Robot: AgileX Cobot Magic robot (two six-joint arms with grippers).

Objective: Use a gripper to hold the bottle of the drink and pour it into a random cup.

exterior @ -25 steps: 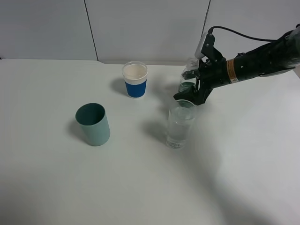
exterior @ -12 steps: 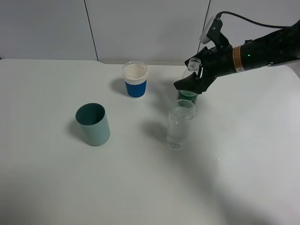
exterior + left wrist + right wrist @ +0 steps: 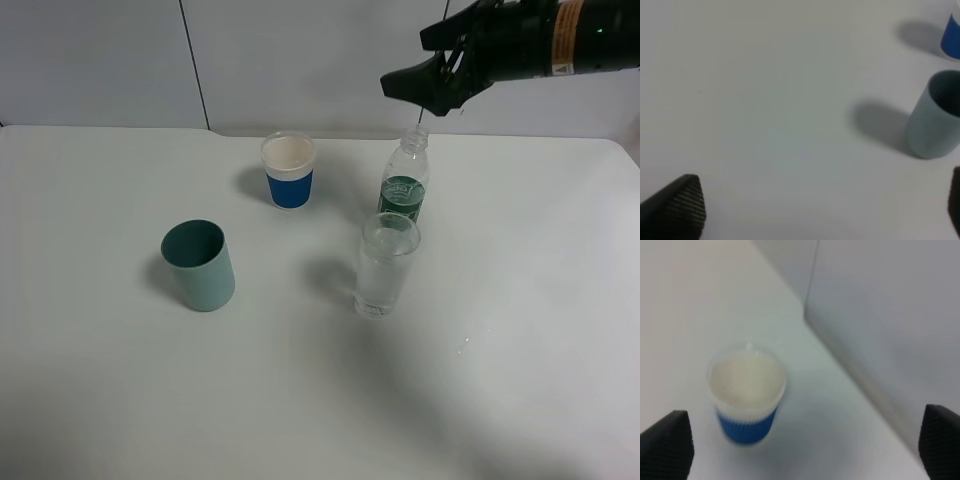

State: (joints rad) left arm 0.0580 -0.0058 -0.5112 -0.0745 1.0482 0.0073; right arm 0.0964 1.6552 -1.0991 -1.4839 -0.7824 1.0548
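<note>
The clear bottle with a dark green label stands upright on the table, uncapped, just behind the tall clear glass cup. The glass appears to hold clear liquid. My right gripper hangs open and empty above the bottle's neck, apart from it. In the right wrist view its two fingertips are spread wide with nothing between them; the bottle and glass are out of that view. My left gripper is open and empty over bare table, and does not show in the exterior high view.
A teal-green cup stands front left, also in the left wrist view. A white cup with a blue band stands behind, left of the bottle, also in the right wrist view. A wall runs behind the table.
My right gripper stood the tilted bottle upright behind the glass, let go of it and rose straight up. The cups did not move.
</note>
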